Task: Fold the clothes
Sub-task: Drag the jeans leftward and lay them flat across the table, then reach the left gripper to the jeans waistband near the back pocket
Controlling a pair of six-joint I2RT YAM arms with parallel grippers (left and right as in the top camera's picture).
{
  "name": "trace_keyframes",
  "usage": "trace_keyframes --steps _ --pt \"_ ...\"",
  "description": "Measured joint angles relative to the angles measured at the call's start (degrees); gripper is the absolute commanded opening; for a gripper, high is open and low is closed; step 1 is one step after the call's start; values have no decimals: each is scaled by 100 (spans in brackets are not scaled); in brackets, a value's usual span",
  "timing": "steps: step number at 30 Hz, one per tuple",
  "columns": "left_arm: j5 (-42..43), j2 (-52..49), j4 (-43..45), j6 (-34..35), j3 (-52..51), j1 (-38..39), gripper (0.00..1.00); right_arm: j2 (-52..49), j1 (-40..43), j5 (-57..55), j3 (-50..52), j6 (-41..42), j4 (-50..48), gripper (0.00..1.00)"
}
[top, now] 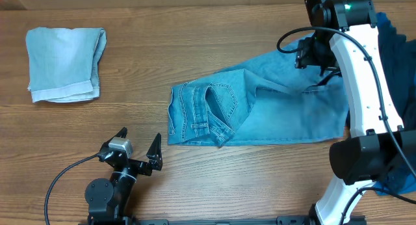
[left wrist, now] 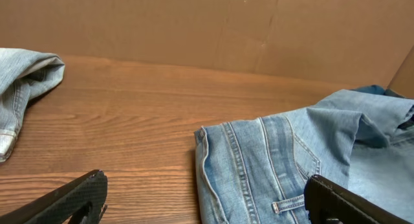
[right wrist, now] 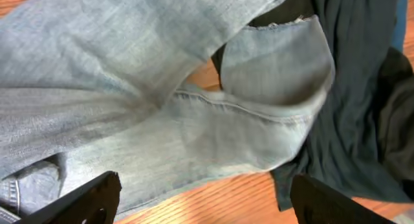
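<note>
Light-blue denim jeans (top: 260,105) lie across the middle of the table, waistband and pockets to the left, legs running right under my right arm. In the right wrist view the jeans (right wrist: 162,101) show a folded-over frayed hem, and my right gripper (right wrist: 207,198) hovers open above them with only cloth and bare wood below. In the overhead view the right gripper (top: 318,72) is over the legs' far right end. My left gripper (top: 138,150) stands open near the front edge, just left of the waistband (left wrist: 259,172), holding nothing.
A folded paler denim piece (top: 65,64) lies at the back left, also seen as a pale roll (left wrist: 26,81) in the left wrist view. Dark navy and blue garments (top: 396,62) are piled at the right edge, next to the jeans' hem (right wrist: 362,88). A cardboard wall (left wrist: 207,30) backs the table.
</note>
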State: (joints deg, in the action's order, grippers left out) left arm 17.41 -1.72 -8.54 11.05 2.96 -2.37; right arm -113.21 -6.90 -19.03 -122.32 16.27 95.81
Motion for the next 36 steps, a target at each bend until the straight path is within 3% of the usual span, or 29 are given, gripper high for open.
trace_keyframes --steps 3,10,13,17,18,19,24,27,31,36 --pt "0 0 0 0 0 0 100 175 0 308 -168 -63 -216 96" --pt "0 0 92 0 0 0 100 2885 0 1145 -422 -356 4 100" --pt "4 0 146 13 0 0 100 3792 0 1373 466 -407 -197 100" --pt "651 -11 470 105 26 0 100 4452 0 1786 2260 -334 -1054 100" --pt "905 -81 229 103 236 0 100 4754 0 1873 3086 -284 -1451 100" --pt "955 -138 -9 59 393 0 100 4828 0 1884 3246 -254 -1615 100" --pt "697 -3018 -2271 -597 3731 146 100 4946 0 1912 3405 -151 -1978 100" --pt "-400 -5254 -3390 -1036 5941 1252 100 4940 116 1849 3414 37 -2079 100" --pt "-1895 -6944 -3327 -1825 6953 3202 100 4946 927 2011 3418 59 -2085 100" --pt "-1853 -8795 -3320 -2138 6961 3755 100 4946 1598 2343 3418 -55 -2083 100"
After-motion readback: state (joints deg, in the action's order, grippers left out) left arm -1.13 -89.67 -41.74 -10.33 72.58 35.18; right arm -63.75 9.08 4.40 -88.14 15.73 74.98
